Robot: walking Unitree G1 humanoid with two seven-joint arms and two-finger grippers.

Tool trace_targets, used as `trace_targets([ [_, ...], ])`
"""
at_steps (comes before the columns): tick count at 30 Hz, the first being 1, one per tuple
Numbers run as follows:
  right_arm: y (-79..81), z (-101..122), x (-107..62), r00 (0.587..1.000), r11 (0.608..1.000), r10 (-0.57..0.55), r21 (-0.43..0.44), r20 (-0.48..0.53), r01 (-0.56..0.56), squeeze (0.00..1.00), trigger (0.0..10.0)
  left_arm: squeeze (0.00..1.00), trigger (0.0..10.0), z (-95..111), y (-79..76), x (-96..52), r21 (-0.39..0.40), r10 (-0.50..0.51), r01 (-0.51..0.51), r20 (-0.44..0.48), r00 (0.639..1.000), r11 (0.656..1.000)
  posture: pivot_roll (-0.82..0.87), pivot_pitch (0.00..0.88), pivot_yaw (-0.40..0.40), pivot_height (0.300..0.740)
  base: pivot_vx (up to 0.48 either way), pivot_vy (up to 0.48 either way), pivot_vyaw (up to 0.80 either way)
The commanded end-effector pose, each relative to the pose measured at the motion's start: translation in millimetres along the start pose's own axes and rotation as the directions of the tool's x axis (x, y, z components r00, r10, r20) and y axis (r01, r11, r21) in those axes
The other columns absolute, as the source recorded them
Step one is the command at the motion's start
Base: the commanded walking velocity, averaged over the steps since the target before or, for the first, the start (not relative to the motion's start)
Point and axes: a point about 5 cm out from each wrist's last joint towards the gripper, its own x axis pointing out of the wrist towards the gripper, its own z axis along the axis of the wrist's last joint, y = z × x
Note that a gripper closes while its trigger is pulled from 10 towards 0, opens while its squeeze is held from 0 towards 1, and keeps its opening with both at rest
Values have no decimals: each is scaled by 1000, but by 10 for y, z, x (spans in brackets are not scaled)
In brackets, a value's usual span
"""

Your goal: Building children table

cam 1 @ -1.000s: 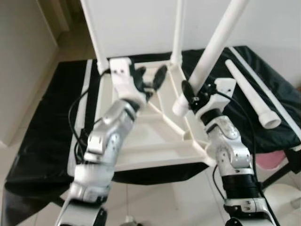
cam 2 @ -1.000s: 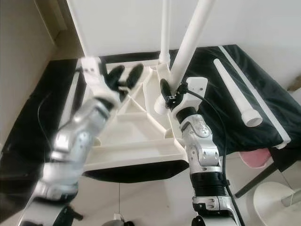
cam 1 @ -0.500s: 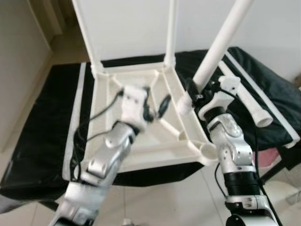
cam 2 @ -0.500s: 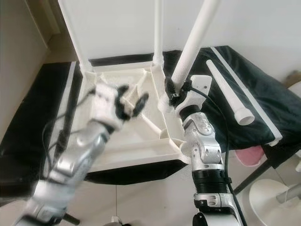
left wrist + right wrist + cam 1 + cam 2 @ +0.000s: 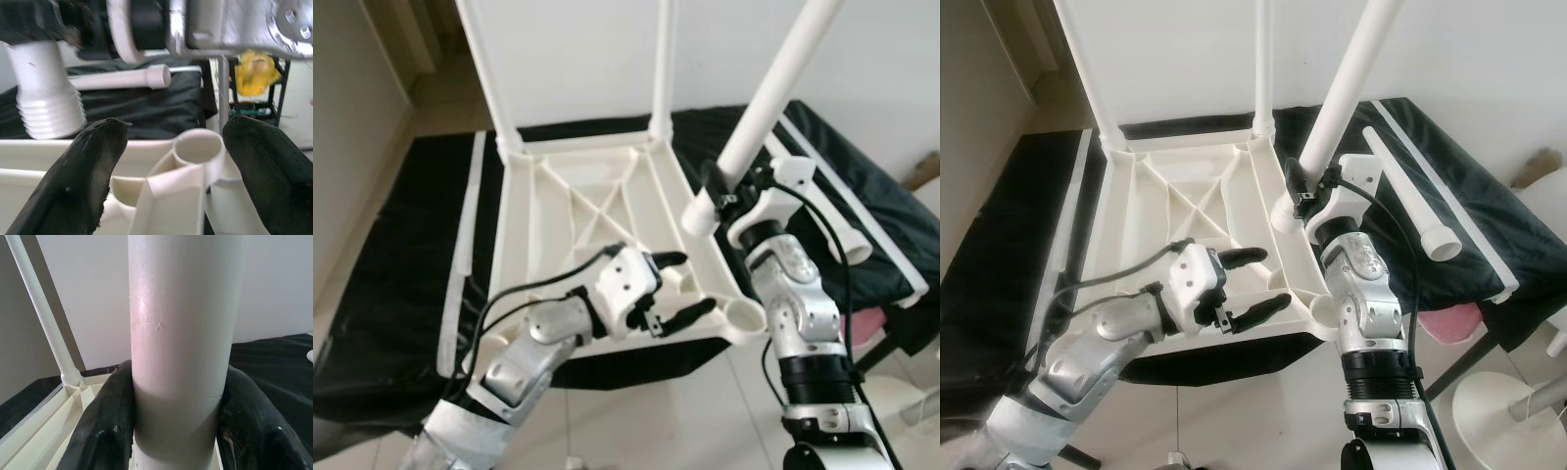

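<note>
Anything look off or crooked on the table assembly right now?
Nothing looks damaged. The leg in the right pincer is tilted, its threaded end clear of the empty corner socket. A spare leg lies loose on the black cloth. The left pincer is open near that socket.

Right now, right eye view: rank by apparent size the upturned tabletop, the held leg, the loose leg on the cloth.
1. upturned tabletop
2. held leg, clamped in the right gripper, running out of frame
3. loose leg on the black cloth

The held leg sits nearer the camera, so 2 versus 3 is unsure.
</note>
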Motion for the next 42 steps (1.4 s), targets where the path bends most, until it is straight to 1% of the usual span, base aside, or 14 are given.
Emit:
trace_targets([
  [1,4,52,39,1000,1000,9,7,22,-9,0,10000,0,10000,-120,-52,-20,24,-33,35,-64,997,999,56,0,-4,740,0,0,0],
  [2,4,54,43,1000,1000,8,8,24,-8,0,10000,0,10000,-189,-57,-24,43,-38,43,-109,993,998,56,0,-4,740,0,0,0],
  [5,6,54,48,1000,1000,7,9,25,-8,0,10000,0,10000,-231,-51,-32,53,-45,53,-137,990,997,56,0,-3,740,0,0,0],
  [6,5,62,54,1000,1000,6,11,31,-6,0,10000,0,10000,-349,-10,-46,105,-24,48,-217,976,993,55,0,0,740,0,0,0],
  [9,3,70,65,999,1000,4,11,36,-4,0,10000,0,10000,-450,39,-66,148,4,41,-292,957,988,55,0,2,740,0,0,0],
  [17,-7,83,81,999,1000,1,10,42,-2,0,10000,0,10000,-554,91,-81,245,33,64,-370,928,967,54,0,3,740,0,0,0],
  [18,-13,88,81,999,1000,-1,10,45,0,0,10000,0,10000,-605,145,-73,313,87,49,-405,910,948,54,0,3,740,0,0,0],
  [23,-15,91,84,999,1000,-3,11,47,2,0,10000,0,10000,-643,206,-66,362,138,28,-426,894,932,52,0,6,740,0,0,0],
  [26,-16,92,91,999,1000,-6,13,51,5,0,10000,0,10000,-665,451,-47,476,330,-101,-428,841,874,51,0,7,740,0,0,0],
  [31,-20,95,89,999,1000,-8,14,52,7,0,10000,0,10000,-645,563,-38,510,409,-167,-409,816,844,47,0,9,740,0,0,0],
  [34,-26,98,85,999,1000,-11,14,53,10,0,10000,0,10000,-610,713,-43,575,513,-243,-369,775,781,42,0,12,740,0,0,0],
  [37,-29,99,83,999,1000,-12,13,53,12,0,10000,0,10000,-598,746,-46,594,535,-256,-357,766,763,42,0,12,740,0,0,0],
  [38,-36,97,77,998,1000,-15,13,53,15,0,10000,0,10000,-575,801,-53,616,570,-282,-338,749,735,40,0,14,740,0,0,0],
  [42,-43,94,68,998,1000,-19,12,52,18,0,10000,0,10000,-549,861,-60,640,608,-311,-313,729,703,37,0,15,740,0,0,0],
])
